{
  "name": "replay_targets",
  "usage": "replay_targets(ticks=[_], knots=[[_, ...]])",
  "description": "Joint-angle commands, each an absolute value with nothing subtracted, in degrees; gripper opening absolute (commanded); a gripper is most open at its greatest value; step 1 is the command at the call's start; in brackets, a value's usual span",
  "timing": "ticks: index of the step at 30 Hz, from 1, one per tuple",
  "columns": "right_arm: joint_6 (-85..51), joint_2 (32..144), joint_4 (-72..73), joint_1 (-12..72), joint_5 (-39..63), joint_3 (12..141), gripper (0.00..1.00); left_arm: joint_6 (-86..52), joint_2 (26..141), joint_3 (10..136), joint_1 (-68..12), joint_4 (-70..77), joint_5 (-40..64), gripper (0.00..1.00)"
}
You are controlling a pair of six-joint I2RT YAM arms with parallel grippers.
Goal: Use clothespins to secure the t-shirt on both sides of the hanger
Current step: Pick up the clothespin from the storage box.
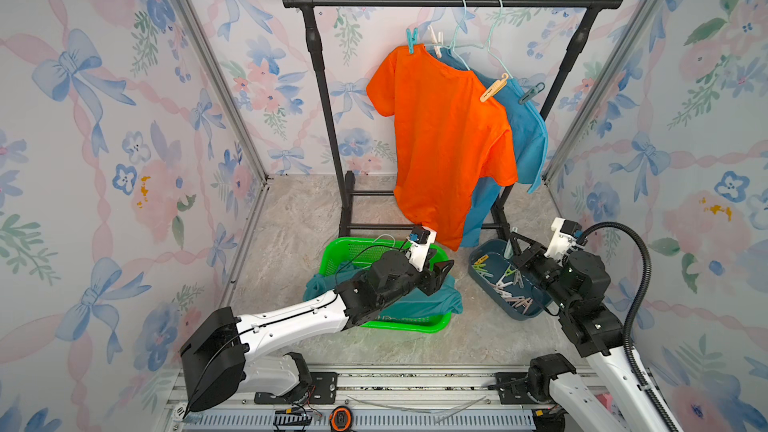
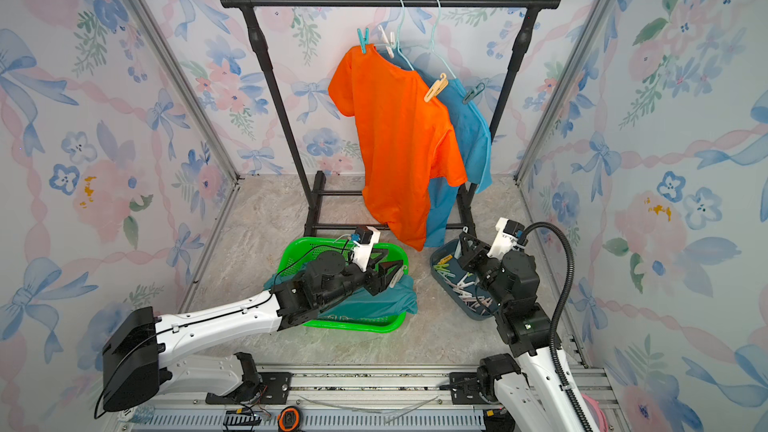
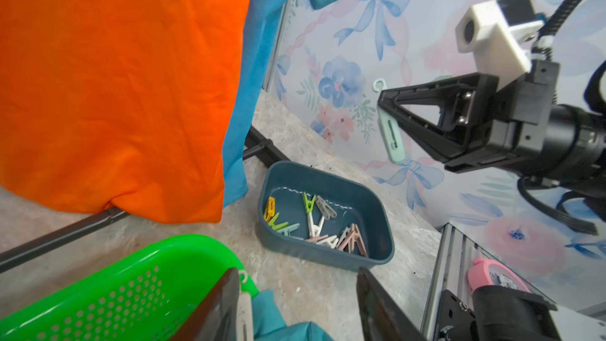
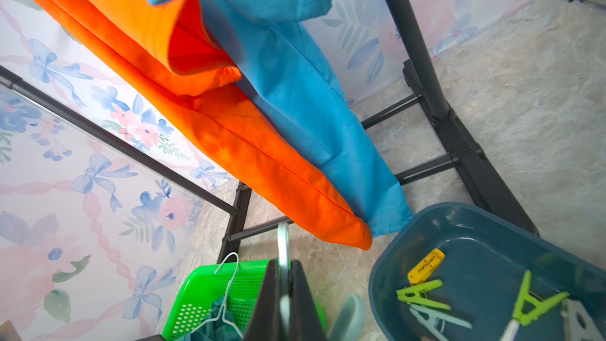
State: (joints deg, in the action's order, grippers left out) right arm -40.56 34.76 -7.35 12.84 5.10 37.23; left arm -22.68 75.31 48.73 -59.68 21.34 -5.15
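Being pinched in the closed right gripper point(image 3: 382, 104) is a mint clothespin point(image 3: 392, 139), above the blue tray point(image 3: 377, 198) of loose clothespins point(image 3: 314, 224); the left gripper point(image 3: 296, 275) is being held wide over the green basket point(image 3: 131, 267); the orange t-shirt point(image 1: 444, 139) is being shown pegged at both shoulders.

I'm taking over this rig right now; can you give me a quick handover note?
Left gripper: open, by the green basket.
Right gripper: shut on a pale green clothespin, by the blue tray of spare clothespins.
Done: orange t-shirt pegged at both shoulders; blue t-shirt behind it too.
Left: probably the teal shirt lying in the basket; held clothespin not yet placed.
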Motion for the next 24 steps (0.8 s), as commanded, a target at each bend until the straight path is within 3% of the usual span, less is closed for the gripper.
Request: replay_targets(ticks=[1, 24], knots=[[-41.55, 34.79, -4.13, 13.69, 3.98, 39.85, 0.00, -20.77, 78.63, 52.84, -61.04, 26.01, -3.73, 0.59], [-45.51, 40.88, 2.85, 14.33, 6.68, 44.89, 0.00, -19.34, 98.11, 74.96, -60.70, 25.42, 4.04, 0.57]])
